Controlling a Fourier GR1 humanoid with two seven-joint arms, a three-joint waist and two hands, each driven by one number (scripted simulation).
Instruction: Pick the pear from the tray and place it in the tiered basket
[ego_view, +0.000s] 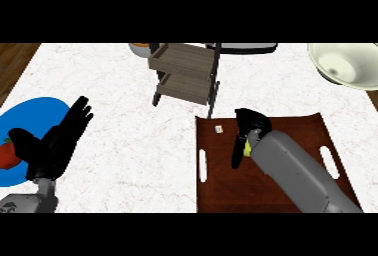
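Over the dark brown wooden tray (221, 185), the right hand (247, 132) curls round a yellow-green pear (249, 148). The left hand (55, 140) rests open above a round blue plate (33, 107) on the white marble tabletop (125, 165).

No text, label, brand or number is showing legibly anywhere; a small pale tag (218, 129) is lying on the brown tray (295, 130), its face unreadable.

I read this as a kitchen: white marble counter (148, 165), wooden tiered basket (184, 74) beyond my right hand (249, 131), cream bowl (347, 65) far right.
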